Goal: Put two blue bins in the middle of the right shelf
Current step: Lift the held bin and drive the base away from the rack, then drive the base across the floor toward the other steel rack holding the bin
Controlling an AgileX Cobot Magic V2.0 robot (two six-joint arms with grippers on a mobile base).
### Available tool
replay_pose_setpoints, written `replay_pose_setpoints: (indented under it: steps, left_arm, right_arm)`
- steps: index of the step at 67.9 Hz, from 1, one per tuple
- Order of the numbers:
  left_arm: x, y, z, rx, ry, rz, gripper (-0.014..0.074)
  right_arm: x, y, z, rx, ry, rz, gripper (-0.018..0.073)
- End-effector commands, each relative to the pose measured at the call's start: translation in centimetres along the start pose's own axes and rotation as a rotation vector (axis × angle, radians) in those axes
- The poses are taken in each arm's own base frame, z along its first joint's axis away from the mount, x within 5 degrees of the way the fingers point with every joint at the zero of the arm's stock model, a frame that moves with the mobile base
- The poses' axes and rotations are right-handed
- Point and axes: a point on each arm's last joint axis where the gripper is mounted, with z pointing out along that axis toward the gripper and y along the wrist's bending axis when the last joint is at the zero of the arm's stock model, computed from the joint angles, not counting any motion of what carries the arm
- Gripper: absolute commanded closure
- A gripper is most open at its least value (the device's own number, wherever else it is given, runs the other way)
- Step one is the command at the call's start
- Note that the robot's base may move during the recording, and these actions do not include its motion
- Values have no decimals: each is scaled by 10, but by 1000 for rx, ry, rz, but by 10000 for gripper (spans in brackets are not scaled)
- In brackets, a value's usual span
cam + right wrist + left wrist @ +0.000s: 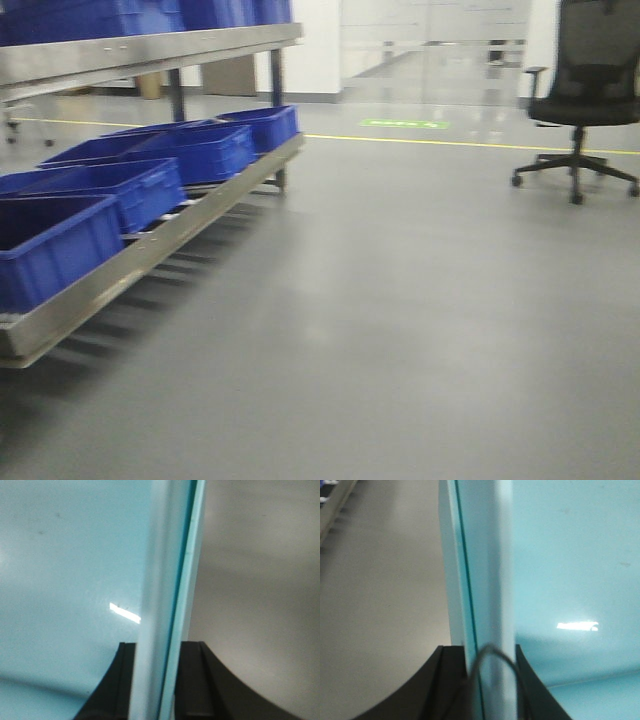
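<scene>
Two tools hold the bins [570,580] between them: left tool [490,680] and right tool [157,680] each pinch an opposite wall, a dark seam hinting at two nested. The carry looks under way. Crates [200,150] fill a shelf [170,235] at left; whether it is the goal is unclear. Next: face the middle level, slide in evenly, grips matched.

— Where does the rack [150,248] stand?
— At the left of the front view, with crates [190,152] in a row on its lower level and more on the level above. The chair [585,90] is far right, well apart.
— And the tub [570,555]?
— Between the arms. The left gripper [490,652] straddles one wall, the right gripper [157,647] the opposite wall, with floor [260,605] outside each.
</scene>
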Motion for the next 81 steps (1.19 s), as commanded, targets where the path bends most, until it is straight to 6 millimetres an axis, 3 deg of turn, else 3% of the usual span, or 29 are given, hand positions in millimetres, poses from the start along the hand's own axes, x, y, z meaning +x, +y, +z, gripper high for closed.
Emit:
replay_pose_setpoints:
  steps: [1, 81]
  left_arm:
    - [-12, -8, -19, 67, -125, -5, 707]
    - [-12, -8, -19, 67, -125, -5, 707]
  right_arm:
    - [-11, 1, -9, -12, -101, -7, 713]
    - [-11, 1, -9, -12, -101, -7, 713]
